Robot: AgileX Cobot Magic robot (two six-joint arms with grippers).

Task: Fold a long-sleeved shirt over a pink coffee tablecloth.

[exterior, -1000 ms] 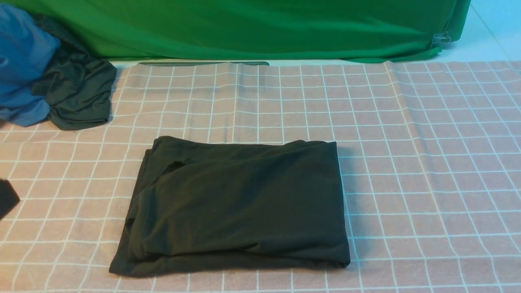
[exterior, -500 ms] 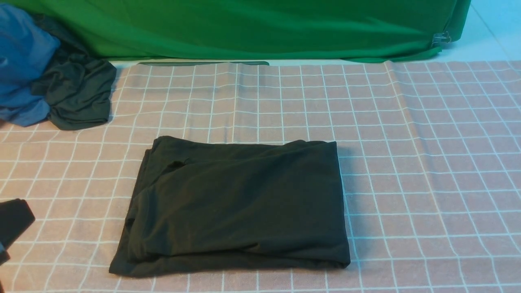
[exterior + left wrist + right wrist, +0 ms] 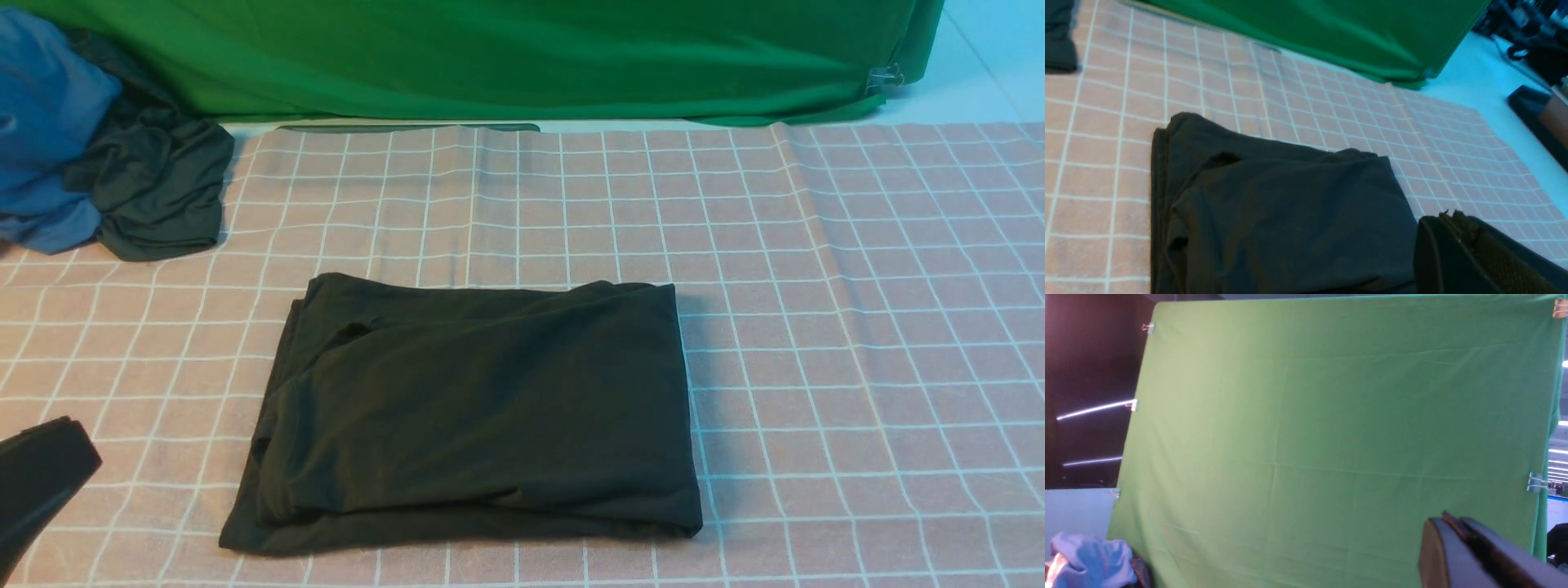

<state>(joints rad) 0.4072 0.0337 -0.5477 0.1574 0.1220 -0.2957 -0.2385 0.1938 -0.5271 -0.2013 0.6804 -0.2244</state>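
The long-sleeved shirt point(image 3: 478, 416) lies folded into a black rectangle on the pink coffee tablecloth point(image 3: 857, 327), near the front middle; its print is hidden. The left wrist view shows the shirt point(image 3: 1274, 216) from beside it on the gridded tablecloth point(image 3: 1331, 106). My left gripper point(image 3: 49, 469) shows at the front view's lower left edge, apart from the shirt, its jaws shut with nothing between them point(image 3: 1447, 216). My right gripper point(image 3: 1447, 518) is out of the front view, raised, pointing at the green backdrop, and shut on nothing.
A plain green cloth point(image 3: 506, 57) hangs across the back. A blue garment point(image 3: 45, 122) and a smaller dark garment point(image 3: 155, 192) lie crumpled at the back left corner of the tablecloth. Pale table surface point(image 3: 980, 73) shows at the back right.
My left gripper has come further into the front view at the lower left, moving down and toward the shirt. The shirt has not moved.
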